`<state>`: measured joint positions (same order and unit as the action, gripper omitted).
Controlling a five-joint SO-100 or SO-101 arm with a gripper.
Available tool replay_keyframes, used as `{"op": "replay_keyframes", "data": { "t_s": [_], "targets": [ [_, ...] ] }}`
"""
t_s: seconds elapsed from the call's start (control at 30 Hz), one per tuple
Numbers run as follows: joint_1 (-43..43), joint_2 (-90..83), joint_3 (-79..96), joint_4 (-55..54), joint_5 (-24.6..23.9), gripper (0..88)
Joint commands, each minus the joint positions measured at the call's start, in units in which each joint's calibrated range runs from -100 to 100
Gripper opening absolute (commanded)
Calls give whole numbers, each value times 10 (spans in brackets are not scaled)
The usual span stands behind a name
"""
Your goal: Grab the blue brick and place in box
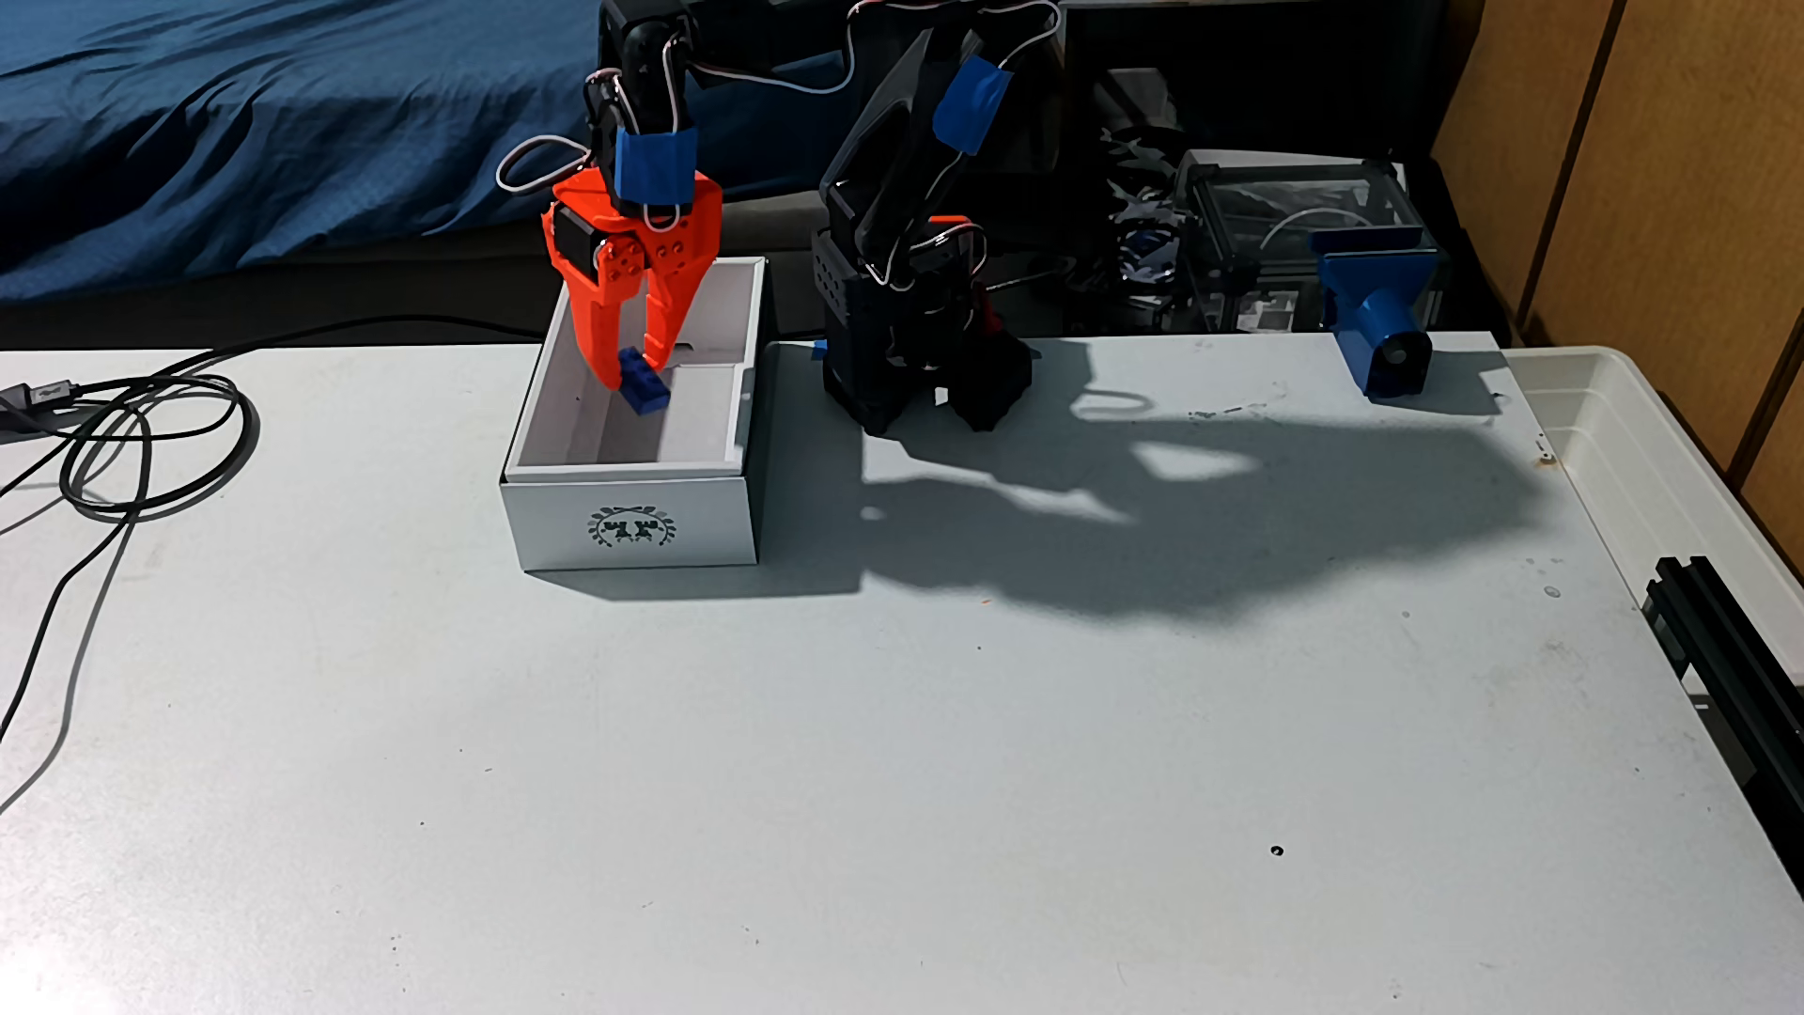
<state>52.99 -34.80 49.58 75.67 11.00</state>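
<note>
With my gripper (633, 379) pinching the blue brick (642, 382) about level with the rim of the box (633, 527), I'd part the fingers slowly, then lift straight up clear of its walls.

The black arm (908, 224) rises from its base, bends over, and hangs its orange claw (639, 366) straight down, the two fingers (597, 332) spread a little, tips lowest.

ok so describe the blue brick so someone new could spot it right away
Find the white box with the wreath emblem at the table's back edge. The orange pincer reaches down to it, and the blue brick sits tilted between its tips. It is small and studded, unlike the larger blue bracket far right.
</note>
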Motion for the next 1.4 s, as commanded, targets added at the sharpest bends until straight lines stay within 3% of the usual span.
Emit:
{"op": "replay_keyframes", "data": {
  "t_s": [0.0,0.47,0.67,0.77,0.93,1.07,1.37],
  "targets": [
    [13,-13,-2,8,3,166],
    [27,-30,-111,44,-5,163],
    [11,-140,-136,42,-55,162],
    [-30,-203,-118,36,-81,134],
    [-95,-313,-70,-15,-144,9],
    [-142,-390,-30,-61,-197,7],
    [-359,-473,111,-234,-206,8]
  ]
}}
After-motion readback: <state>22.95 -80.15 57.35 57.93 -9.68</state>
